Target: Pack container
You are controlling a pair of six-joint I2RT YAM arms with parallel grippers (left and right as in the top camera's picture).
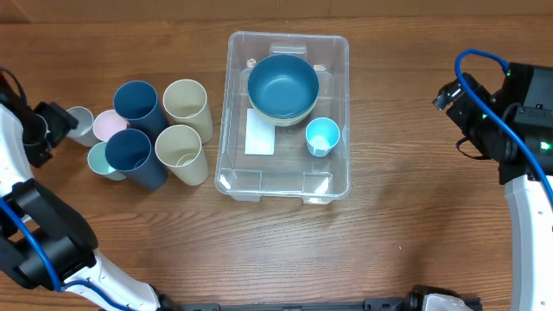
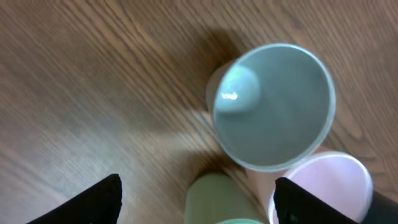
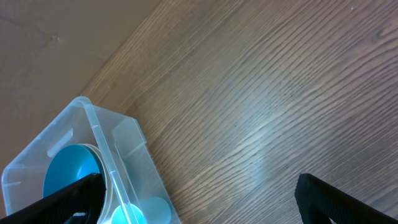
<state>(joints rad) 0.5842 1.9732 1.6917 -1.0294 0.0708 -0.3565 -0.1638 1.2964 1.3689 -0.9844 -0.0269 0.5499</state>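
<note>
Over at the cup cluster (image 1: 147, 130), left gripper (image 2: 198, 183) hangs wide open facing the grey cup (image 2: 273, 106), gripping nothing; right gripper (image 3: 200, 182) gapes empty near the container (image 3: 93, 127).

The container (image 1: 281, 173) is a large clear plastic bin, rectangular with rounded corners. It stands upright and lidless on the wood, with a white label (image 1: 259, 132) flat on its base. Inside, a deep blue bowl (image 1: 282, 85) fills the far end and a small light-blue cup (image 1: 321, 136) stands upright by one long wall. The bin lies between the two arms, well apart from the spread jaws of the left gripper (image 1: 60, 125) and the right gripper (image 3: 199, 205). One rounded corner (image 3: 118, 143) sits ahead of the right jaws, off toward one finger, not enclosed by them.
</note>
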